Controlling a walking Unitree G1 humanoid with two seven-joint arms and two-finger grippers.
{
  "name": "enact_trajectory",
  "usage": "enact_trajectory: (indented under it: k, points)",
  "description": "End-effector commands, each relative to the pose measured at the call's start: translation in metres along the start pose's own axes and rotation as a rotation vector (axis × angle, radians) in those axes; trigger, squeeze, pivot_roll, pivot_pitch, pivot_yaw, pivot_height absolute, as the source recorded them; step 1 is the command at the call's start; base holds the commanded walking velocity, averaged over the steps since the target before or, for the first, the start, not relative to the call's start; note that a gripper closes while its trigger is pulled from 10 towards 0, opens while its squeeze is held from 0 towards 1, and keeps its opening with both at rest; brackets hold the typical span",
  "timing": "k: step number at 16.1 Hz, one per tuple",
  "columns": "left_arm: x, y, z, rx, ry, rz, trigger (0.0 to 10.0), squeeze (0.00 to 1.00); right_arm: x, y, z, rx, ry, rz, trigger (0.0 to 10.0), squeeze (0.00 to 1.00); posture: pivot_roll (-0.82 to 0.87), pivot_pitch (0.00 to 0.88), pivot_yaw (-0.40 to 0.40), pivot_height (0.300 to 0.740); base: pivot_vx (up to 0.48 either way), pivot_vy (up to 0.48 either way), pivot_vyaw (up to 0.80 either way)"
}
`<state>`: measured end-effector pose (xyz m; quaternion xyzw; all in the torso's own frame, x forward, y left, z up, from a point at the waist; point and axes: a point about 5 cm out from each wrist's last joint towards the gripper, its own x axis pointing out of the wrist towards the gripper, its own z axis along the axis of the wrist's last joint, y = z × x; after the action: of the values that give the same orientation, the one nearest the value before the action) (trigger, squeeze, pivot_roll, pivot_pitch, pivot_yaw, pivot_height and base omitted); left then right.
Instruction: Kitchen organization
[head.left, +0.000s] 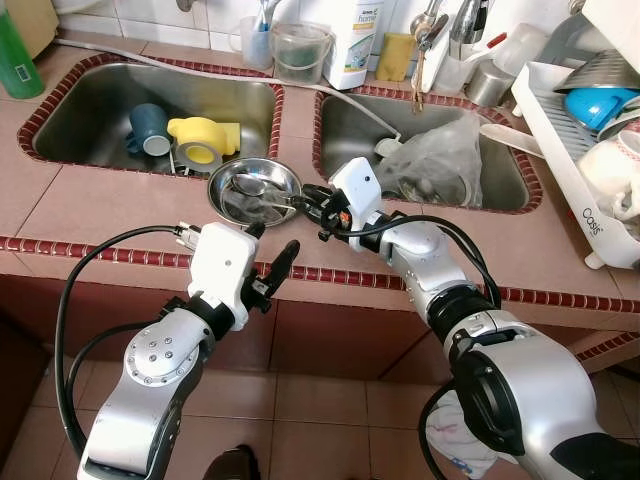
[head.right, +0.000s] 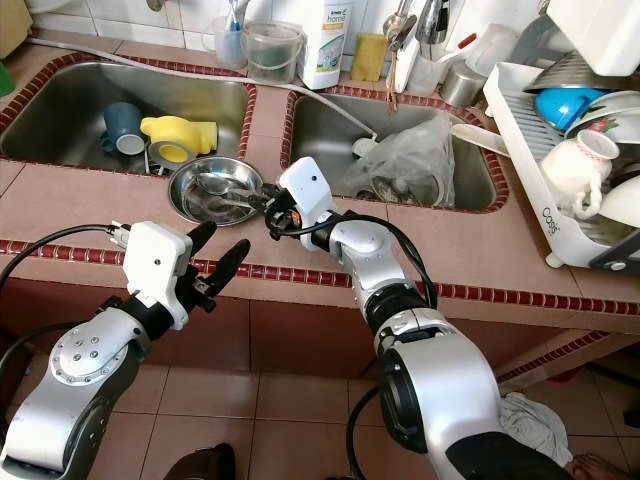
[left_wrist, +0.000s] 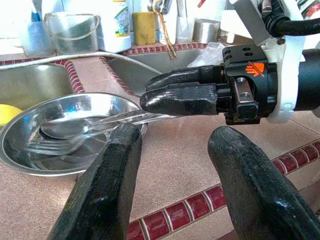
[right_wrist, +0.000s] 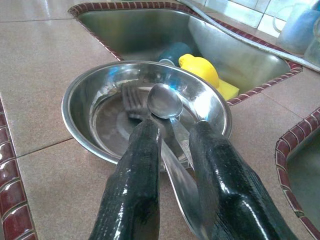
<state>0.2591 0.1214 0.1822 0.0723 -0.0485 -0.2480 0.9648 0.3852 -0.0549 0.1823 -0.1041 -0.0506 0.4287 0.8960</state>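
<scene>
A shallow steel bowl (head.left: 253, 188) sits on the tiled counter strip between the two sinks. A spoon (right_wrist: 165, 102) and a fork (right_wrist: 131, 100) lie in it. My right gripper (head.left: 305, 200) reaches over the bowl's near right rim, and its fingers (right_wrist: 145, 165) are parted, with the fork's handle between them, which runs out over the rim. In the left wrist view the right gripper (left_wrist: 150, 92) shows side-on, with the handle at its tips. My left gripper (head.left: 270, 255) is open and empty. It hovers just in front of the counter's red-tiled edge, below the bowl.
The left sink (head.left: 90, 110) holds a teal mug (head.left: 148, 128) and a yellow cup (head.left: 200, 140). A clear plastic bag (head.left: 440, 160) fills the right sink. A white dish rack (head.left: 590, 150) stacked with dishes stands at the right. Bottles and containers line the back wall.
</scene>
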Motion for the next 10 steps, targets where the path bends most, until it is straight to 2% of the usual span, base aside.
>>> enact_trajectory:
  k: [1,2,3,4,5,6,7,8,10]
  points:
    - [-0.001,-0.002,-0.001,-0.004,0.005,-0.004,10.0,0.00,-0.004,-0.002,-0.004,0.003,0.018,-0.009,10.0,0.00,0.27,0.166,-0.119,0.740,0.000,0.000,0.00]
    - [-0.001,-0.002,-0.001,-0.004,0.005,-0.004,10.0,0.00,-0.004,-0.002,-0.004,0.003,0.016,-0.008,10.0,0.00,0.27,0.166,-0.119,0.740,0.000,0.000,0.00]
    - [0.000,-0.002,-0.001,-0.004,0.004,-0.002,10.0,0.00,-0.004,-0.001,-0.006,0.008,0.016,0.011,10.0,0.62,0.28,0.163,-0.122,0.740,0.000,0.000,0.00]
    - [0.000,-0.002,-0.001,-0.004,0.003,-0.001,10.0,0.00,-0.005,0.000,-0.007,0.011,0.015,0.023,10.0,0.62,0.28,0.163,-0.122,0.740,0.000,0.000,0.00]
    - [0.000,-0.002,-0.001,-0.005,0.001,0.002,10.0,0.00,-0.007,0.004,-0.010,0.003,0.010,0.051,10.0,1.00,0.28,0.163,-0.122,0.740,0.000,0.000,0.00]
    - [0.001,-0.002,-0.001,-0.006,-0.001,0.002,10.0,0.00,-0.010,0.004,-0.013,-0.023,0.008,0.050,10.0,1.00,0.27,0.156,-0.124,0.740,0.000,0.000,0.00]
    - [0.002,-0.002,-0.001,-0.008,-0.003,0.002,10.0,0.00,-0.013,0.003,-0.015,-0.051,-0.006,0.037,10.0,0.28,0.26,0.154,-0.122,0.740,0.000,0.000,0.00]
    - [0.003,-0.002,-0.001,-0.010,-0.004,0.002,10.0,0.00,-0.015,0.002,-0.013,-0.045,-0.030,0.021,10.0,0.00,0.26,0.151,-0.122,0.740,0.000,0.000,0.00]
    - [0.006,-0.002,-0.001,-0.015,-0.010,0.000,10.0,0.00,-0.019,-0.004,-0.008,-0.054,-0.097,-0.035,10.0,0.00,0.24,0.143,-0.116,0.740,0.000,0.000,0.00]
